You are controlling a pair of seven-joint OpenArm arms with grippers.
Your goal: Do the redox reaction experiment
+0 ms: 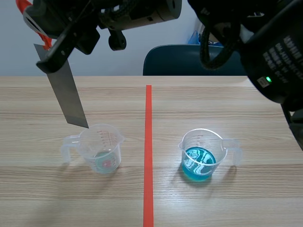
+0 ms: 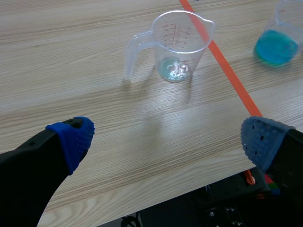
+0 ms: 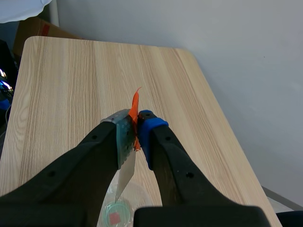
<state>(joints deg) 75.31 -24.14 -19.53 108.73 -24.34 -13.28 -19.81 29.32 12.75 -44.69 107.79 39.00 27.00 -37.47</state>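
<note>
Wooden desk point(image 1: 236, 104): my right claw point(image 3: 136, 130) clamps the metal strip point(image 1: 66, 97), tip poised at the rim of the clear beaker point(image 1: 100, 149); my left claw point(image 2: 165, 139) gapes empty. Blue solution point(image 1: 199, 163) stands apart; I judge immersion pending.

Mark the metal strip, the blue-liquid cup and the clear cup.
metal strip point(image 1: 66, 94): scene view, middle of the flat face.
blue-liquid cup point(image 1: 202, 141): scene view, upper wall above the liquid.
clear cup point(image 1: 102, 142): scene view, graduated wall.
</note>
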